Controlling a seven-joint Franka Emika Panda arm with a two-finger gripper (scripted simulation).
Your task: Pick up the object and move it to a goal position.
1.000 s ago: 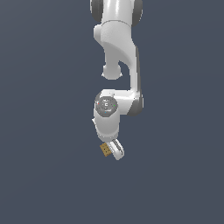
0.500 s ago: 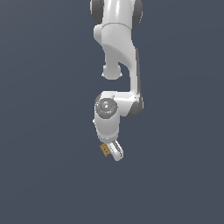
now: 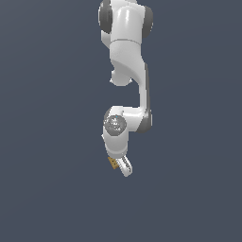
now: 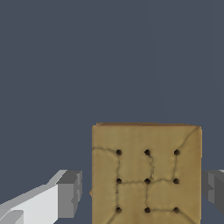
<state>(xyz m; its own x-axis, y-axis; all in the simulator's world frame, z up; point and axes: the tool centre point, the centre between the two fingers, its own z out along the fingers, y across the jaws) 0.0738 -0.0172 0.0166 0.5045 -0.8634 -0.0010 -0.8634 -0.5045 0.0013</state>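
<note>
The object, a flat tan-brown square block with a grid of small dark dots, fills the space between my fingers in the wrist view. One grey finger pad stands a narrow gap away from one side of the block. The other pad sits close against the opposite side. In the exterior view the white gripper hangs tilted at the arm's low end, and the block shows as a tiny tan patch at the fingertips on the exterior view's left. The gripper is open around the block.
The white arm comes down from the top of the exterior view. Plain dark grey-blue ground lies all around.
The wrist joint has sunk a little lower in the exterior view. The block stays in the same spot at the fingertips.
</note>
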